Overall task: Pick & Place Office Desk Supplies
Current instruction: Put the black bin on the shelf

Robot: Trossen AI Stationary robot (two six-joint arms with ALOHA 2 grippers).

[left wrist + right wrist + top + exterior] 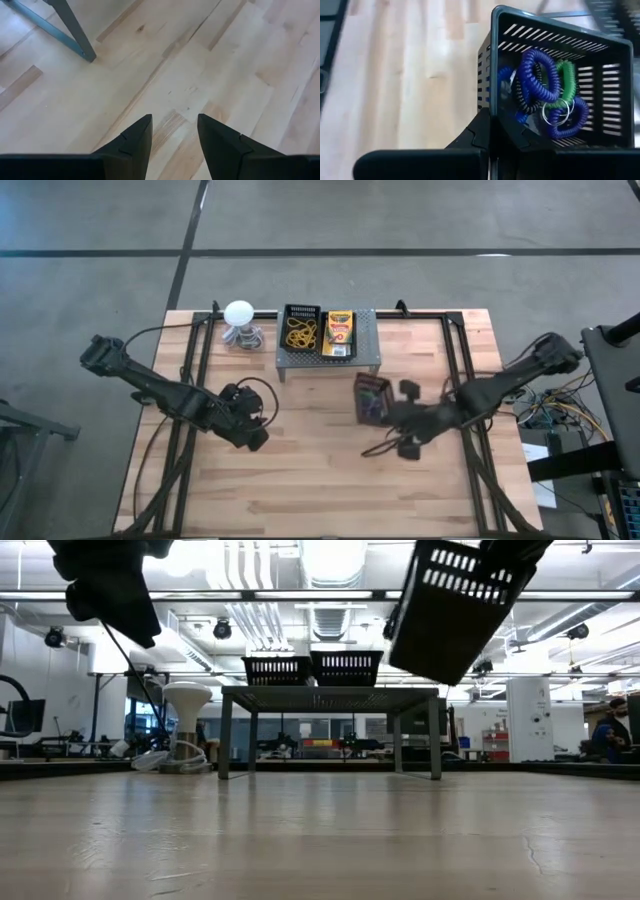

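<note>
From above, the right gripper (400, 412) holds a black slotted plastic bin (371, 398) by its rim, just in front of the grey perforated metal stand (366, 356). That stand carries a second black bin of yellowish rubber bands (299, 332) and a yellow-and-green crayon box (340, 332). The left gripper (250, 430) waits over bare wood, well apart.

At table level the held bin (450, 605) hangs tilted, clear of the table; a pinch on one wall could let it swing or slip.

The left wrist camera shows its fingers (135, 140) parted over bare wooden table (210, 60), holding nothing.

The right wrist camera shows the fingers closed tight on the bin's wall (492, 75). Purple, blue and green coiled loops (545, 85) lie heaped inside; more tilt could spill them.
</note>
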